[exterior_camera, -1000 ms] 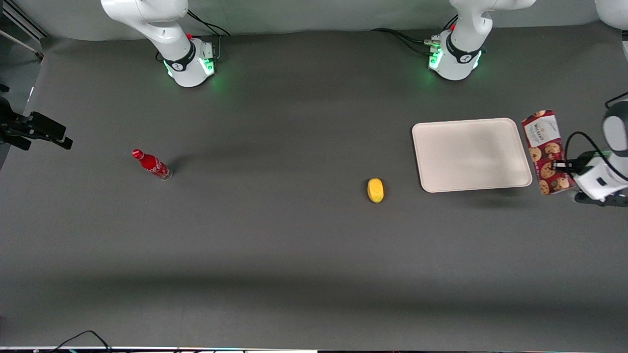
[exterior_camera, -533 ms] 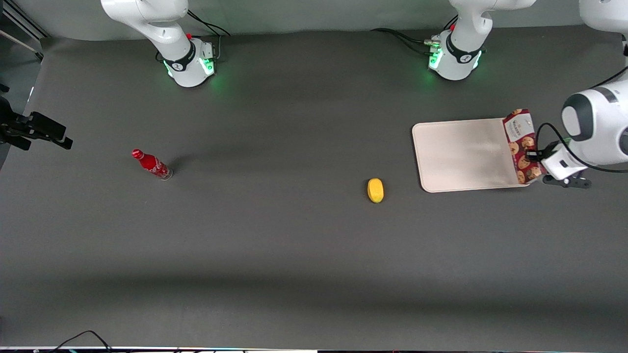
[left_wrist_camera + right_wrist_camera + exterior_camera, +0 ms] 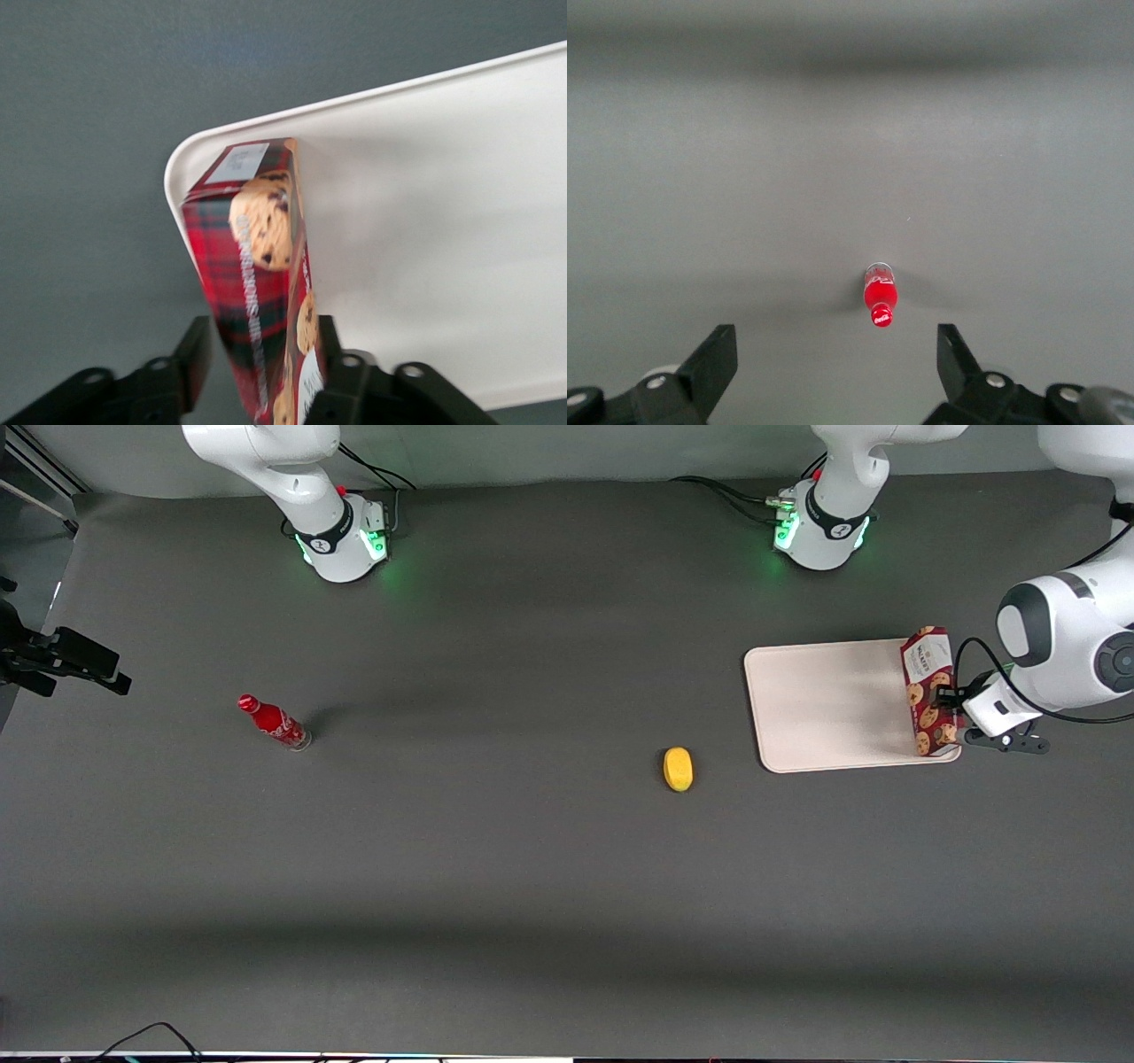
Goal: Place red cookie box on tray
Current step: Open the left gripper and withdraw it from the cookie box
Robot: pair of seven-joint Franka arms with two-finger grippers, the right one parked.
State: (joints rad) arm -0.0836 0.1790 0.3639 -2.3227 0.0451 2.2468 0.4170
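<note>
The red cookie box (image 3: 928, 691) stands on its long narrow side over the cream tray (image 3: 833, 704), at the tray's rim toward the working arm's end. My left gripper (image 3: 951, 714) is shut on the box near its middle. In the left wrist view the red cookie box (image 3: 257, 266) runs away from the gripper (image 3: 261, 354), its plaid side and cookie prints showing, over a rounded corner of the tray (image 3: 425, 221). Whether the box touches the tray cannot be told.
A yellow oval object (image 3: 678, 769) lies on the grey table beside the tray, toward the parked arm's end. A small red bottle (image 3: 273, 722) stands far toward the parked arm's end, and the red bottle (image 3: 880, 301) also shows in the right wrist view.
My gripper has carried the box sideways from beside the tray to over its rim. The box has turned only slightly, still on its narrow side.
</note>
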